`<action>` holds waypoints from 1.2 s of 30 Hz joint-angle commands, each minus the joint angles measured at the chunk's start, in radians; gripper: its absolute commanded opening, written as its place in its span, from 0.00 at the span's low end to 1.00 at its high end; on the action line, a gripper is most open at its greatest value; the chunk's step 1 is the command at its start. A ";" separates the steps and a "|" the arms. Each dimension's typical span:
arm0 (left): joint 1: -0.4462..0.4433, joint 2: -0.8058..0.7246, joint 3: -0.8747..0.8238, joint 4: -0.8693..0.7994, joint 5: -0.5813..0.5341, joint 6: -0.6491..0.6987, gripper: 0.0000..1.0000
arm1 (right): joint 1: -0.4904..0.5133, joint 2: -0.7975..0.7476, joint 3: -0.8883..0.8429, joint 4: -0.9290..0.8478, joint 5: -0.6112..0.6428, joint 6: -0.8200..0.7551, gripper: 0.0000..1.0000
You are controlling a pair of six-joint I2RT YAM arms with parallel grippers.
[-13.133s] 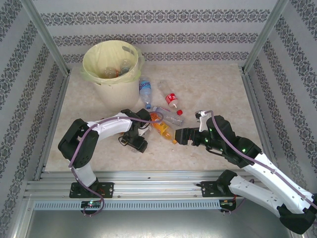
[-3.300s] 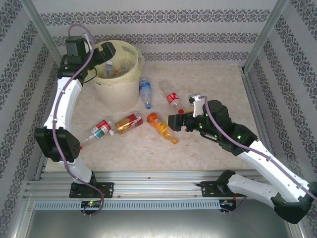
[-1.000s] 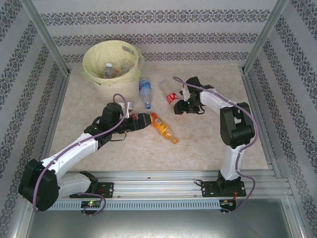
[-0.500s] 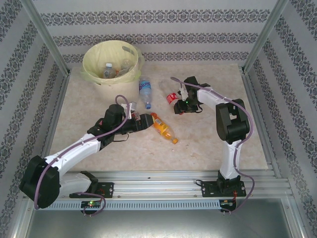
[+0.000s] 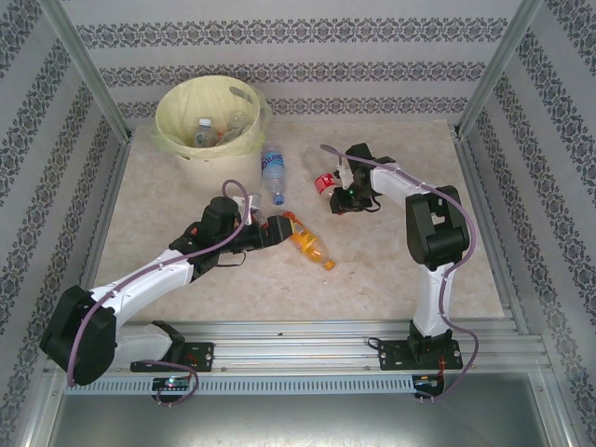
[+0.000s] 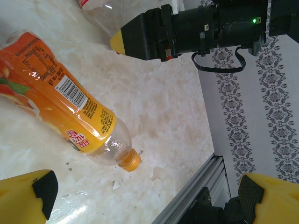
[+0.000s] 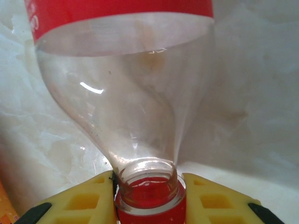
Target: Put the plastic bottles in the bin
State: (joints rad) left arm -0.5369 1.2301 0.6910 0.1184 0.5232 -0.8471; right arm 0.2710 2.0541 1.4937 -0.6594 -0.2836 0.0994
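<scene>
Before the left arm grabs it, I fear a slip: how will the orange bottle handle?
The orange bottle looks empty through its clear neck, so it is probably light. Lying on its side on the smooth table, it may roll if nudged. Its glossy label could be slippery to grip.

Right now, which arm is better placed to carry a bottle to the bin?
The left, being nearer the bin. The right fingers are shut on the neck of the red bottle; the left fingers stand open, the orange bottle lying loose before them.
</scene>
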 commanded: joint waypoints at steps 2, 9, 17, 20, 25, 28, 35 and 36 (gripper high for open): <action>-0.014 -0.011 0.003 0.038 -0.028 -0.030 1.00 | 0.003 -0.063 -0.073 0.041 -0.024 0.022 0.28; -0.016 -0.010 0.012 0.052 -0.064 -0.055 1.00 | 0.009 -0.268 -0.275 0.163 -0.097 0.116 0.25; -0.018 0.007 0.003 0.174 -0.128 -0.088 1.00 | 0.087 -0.538 -0.505 0.252 -0.167 0.235 0.23; -0.020 0.032 0.022 0.212 -0.127 -0.080 1.00 | 0.147 -0.631 -0.557 0.251 -0.179 0.269 0.23; -0.021 0.067 0.026 0.285 -0.151 -0.052 1.00 | 0.226 -0.761 -0.633 0.279 -0.198 0.337 0.23; -0.021 0.091 0.025 0.340 -0.151 -0.056 1.00 | 0.271 -0.827 -0.665 0.287 -0.193 0.367 0.23; -0.020 0.163 0.028 0.473 -0.092 -0.089 1.00 | 0.347 -0.894 -0.713 0.293 -0.196 0.401 0.22; -0.020 0.170 0.025 0.491 -0.091 -0.097 1.00 | 0.356 -0.900 -0.714 0.294 -0.198 0.401 0.22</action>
State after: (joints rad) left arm -0.5438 1.3846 0.6945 0.4767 0.4061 -0.9234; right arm 0.6048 1.1778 0.7925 -0.3927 -0.4622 0.4744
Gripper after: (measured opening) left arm 0.999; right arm 0.311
